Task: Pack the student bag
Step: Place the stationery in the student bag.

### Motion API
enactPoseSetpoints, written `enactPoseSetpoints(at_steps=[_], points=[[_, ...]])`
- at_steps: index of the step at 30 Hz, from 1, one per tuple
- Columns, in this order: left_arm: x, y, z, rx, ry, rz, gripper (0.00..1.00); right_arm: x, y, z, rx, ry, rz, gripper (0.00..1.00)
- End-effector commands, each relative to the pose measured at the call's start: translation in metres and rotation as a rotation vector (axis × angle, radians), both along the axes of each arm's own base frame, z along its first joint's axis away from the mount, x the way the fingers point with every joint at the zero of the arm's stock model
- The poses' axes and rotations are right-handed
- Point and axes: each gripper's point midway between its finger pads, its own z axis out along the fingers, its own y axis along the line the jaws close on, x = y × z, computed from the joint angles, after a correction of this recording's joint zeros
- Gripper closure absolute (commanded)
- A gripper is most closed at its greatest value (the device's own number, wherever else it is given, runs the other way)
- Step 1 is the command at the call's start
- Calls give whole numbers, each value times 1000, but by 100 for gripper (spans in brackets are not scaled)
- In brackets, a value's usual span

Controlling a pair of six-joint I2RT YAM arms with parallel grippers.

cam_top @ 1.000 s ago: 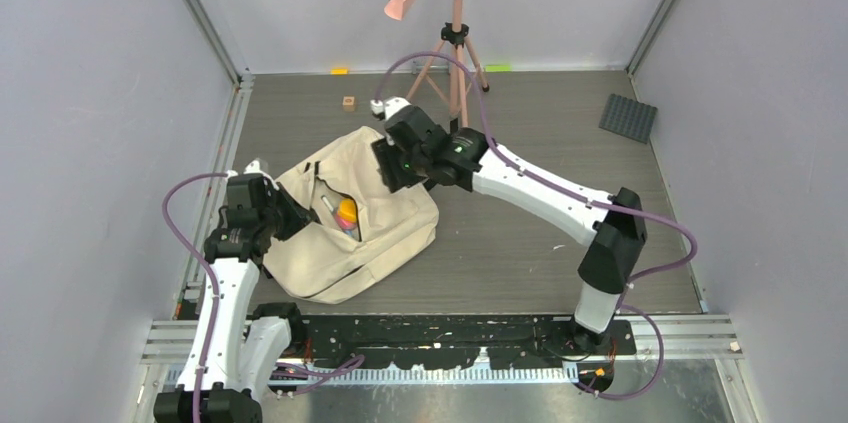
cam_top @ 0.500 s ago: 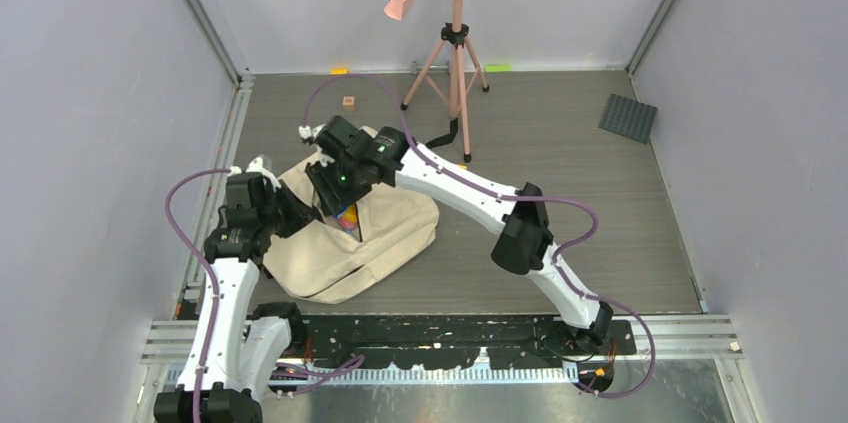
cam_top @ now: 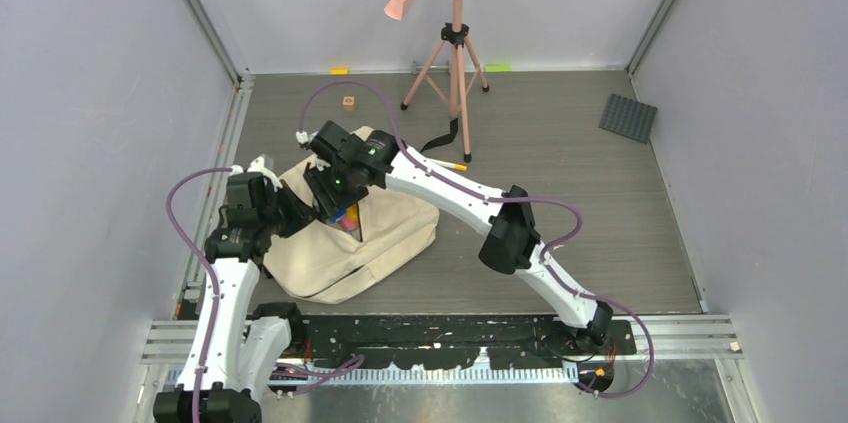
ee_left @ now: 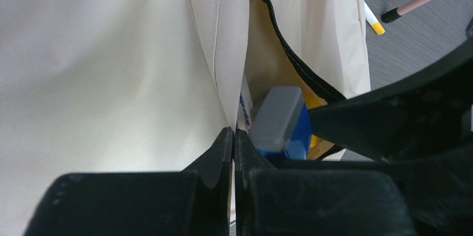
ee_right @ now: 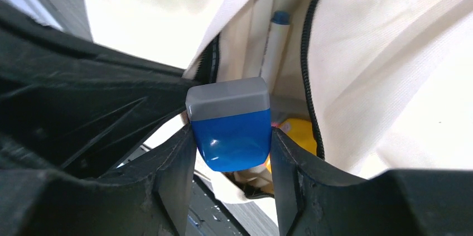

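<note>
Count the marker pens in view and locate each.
2. A white marker with a blue cap sits inside the open beige canvas backpack; a white one with a yellow cap lies on the table beside the pink tripod. More may hide inside.

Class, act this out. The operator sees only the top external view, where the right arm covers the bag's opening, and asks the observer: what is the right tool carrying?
Observer: The right tool is shut on a blue block with a grey top.
Operator: Is anything in the student bag already?
Observer: A white marker with a blue cap lies inside the open zip.
Operator: What does the left tool grip?
Observer: It pinches the bag's cream fabric at the zip's edge.
</note>
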Motion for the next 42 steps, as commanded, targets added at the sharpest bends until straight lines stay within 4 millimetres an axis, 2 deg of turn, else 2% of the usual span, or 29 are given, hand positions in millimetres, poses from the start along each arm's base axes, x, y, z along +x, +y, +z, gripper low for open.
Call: enactPoseSetpoints(at_steps=[1, 6, 8, 11, 15, 19, 21, 24, 27, 29, 30, 31, 32, 33, 34, 35, 36, 37, 38, 39, 40, 41, 42], points=[[7, -2, 16, 6, -77, -19, 100, 14, -5, -5, -45, -55, -49, 62], [8, -1, 16, 7, -77, -17, 100, 32, -11, -8, -84, -134, -96, 54], [8, -1, 16, 7, -77, -18, 100, 36, -12, -8, -94, -155, -108, 47], [8, -1, 15, 7, -76, -19, 100, 40, -14, -9, -103, -176, -117, 31], [8, -1, 15, 8, -76, -18, 100, 42, -12, -6, -95, -189, -108, 19], [9, -1, 15, 9, -75, -16, 100, 40, -9, 1, -71, -191, -83, 17], [9, 0, 16, 12, -77, -13, 100, 37, -5, 11, -38, -190, -65, 18], [9, 3, 16, 23, -73, -2, 100, 35, -1, 42, 37, -218, -50, 18], [8, 5, 16, 34, -66, 10, 100, 36, -6, 68, 75, -264, -48, 19], [8, 7, 16, 40, -61, 17, 100, 39, -17, 96, 98, -324, -67, 19], [8, 8, 16, 41, -60, 22, 100, 41, -21, 98, 90, -341, -72, 18], [8, 9, 16, 45, -59, 27, 100, 44, -29, 114, 96, -384, -87, 18], [8, 9, 16, 49, -58, 30, 100, 47, -33, 114, 81, -403, -97, 18], [8, 10, 17, 50, -57, 34, 100, 49, -42, 128, 85, -441, -108, 18], [9, 11, 17, 53, -56, 38, 100, 53, -49, 129, 62, -466, -117, 17], [9, 12, 17, 55, -56, 41, 100, 53, -55, 137, 66, -483, -119, 17], [10, 12, 18, 55, -57, 42, 100, 56, -62, 133, 40, -496, -109, 16], [10, 12, 18, 55, -56, 42, 100, 56, -68, 139, 39, -507, -111, 16], [11, 12, 19, 56, -57, 44, 100, 61, -76, 129, 3, -507, -107, 16], [11, 12, 19, 54, -55, 44, 100, 63, -83, 131, -2, -510, -110, 16], [11, 12, 18, 52, -52, 44, 100, 70, -93, 118, -39, -496, -114, 19], [12, 12, 19, 51, -54, 46, 100, 78, -105, 119, -46, -492, -135, 22], [12, 12, 19, 49, -55, 48, 100, 79, -112, 105, -72, -465, -128, 23]])
